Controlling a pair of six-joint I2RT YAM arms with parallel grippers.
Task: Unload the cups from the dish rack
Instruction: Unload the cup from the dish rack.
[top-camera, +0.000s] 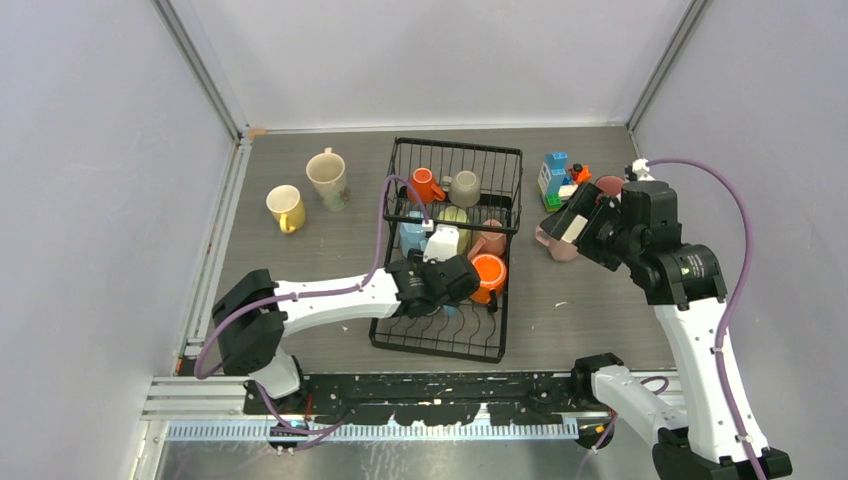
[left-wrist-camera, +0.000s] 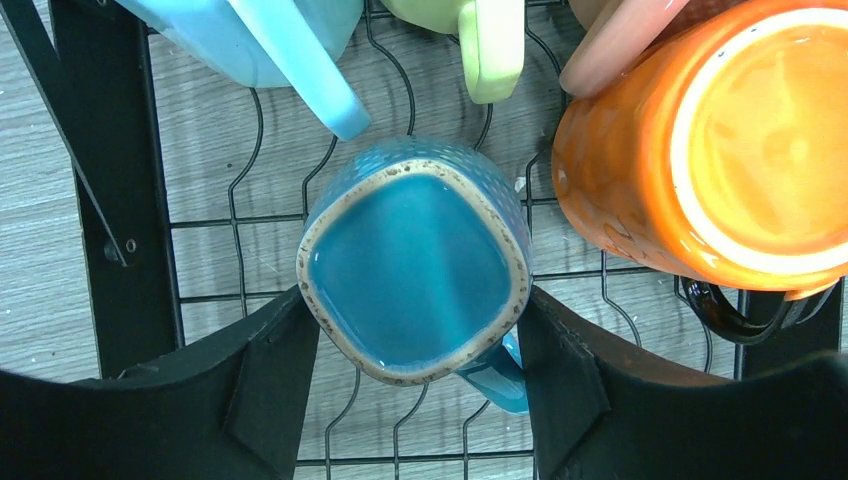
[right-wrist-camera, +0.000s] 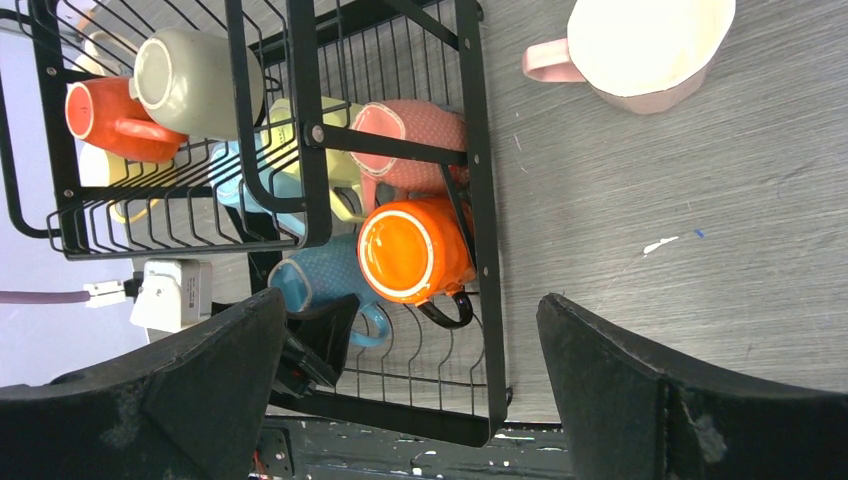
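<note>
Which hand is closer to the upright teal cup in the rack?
Left. The left hand has a finger against each side of the teal cup in the dish rack. The right hand hovers open outside the rack, to its right.

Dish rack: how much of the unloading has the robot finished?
Done: a yellow mug, a cream mug and a pink mug sit out on the table. In hand: the left hand grips a blue mug in the dish rack. Left: at least six more, including the orange mug.
</note>
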